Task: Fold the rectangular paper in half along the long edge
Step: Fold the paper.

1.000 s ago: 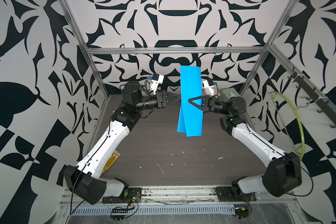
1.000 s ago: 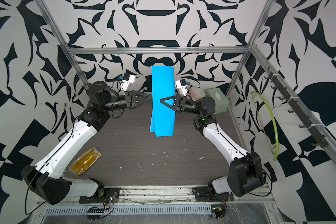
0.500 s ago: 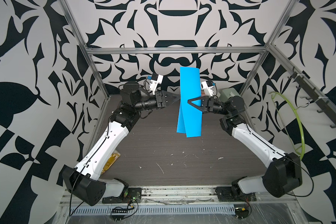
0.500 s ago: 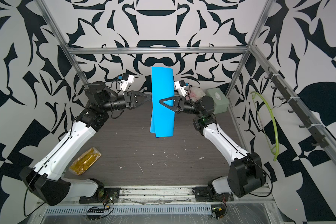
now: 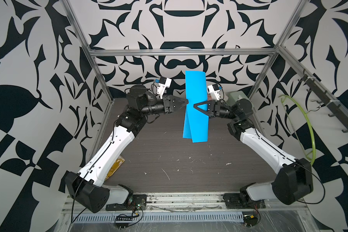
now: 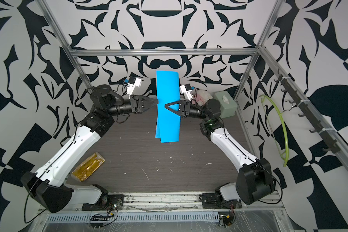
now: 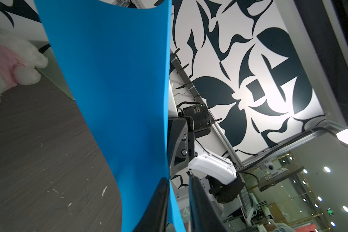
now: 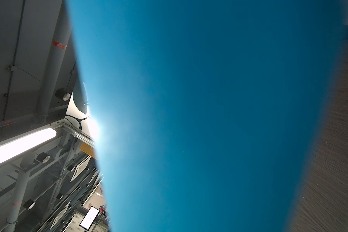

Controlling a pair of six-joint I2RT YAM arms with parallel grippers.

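The right gripper (image 5: 195, 105) straddles the rectangular paper (image 5: 196, 122) at mid-height, one triangular finger in front and its partner hidden behind. It is evidently clamping the sheet, which stands upright in the air above the table (image 5: 169, 160). The left gripper (image 5: 186, 102) is narrow around the sheet's facing edge, but the left wrist view shows a sliver of gap, so I cannot tell whether it pinches. The paper is loosely doubled, its layers splaying at the bottom. It looks light, floppy and easily creased, best held near its long edges. Blue fills the right wrist view, hiding the fingers.
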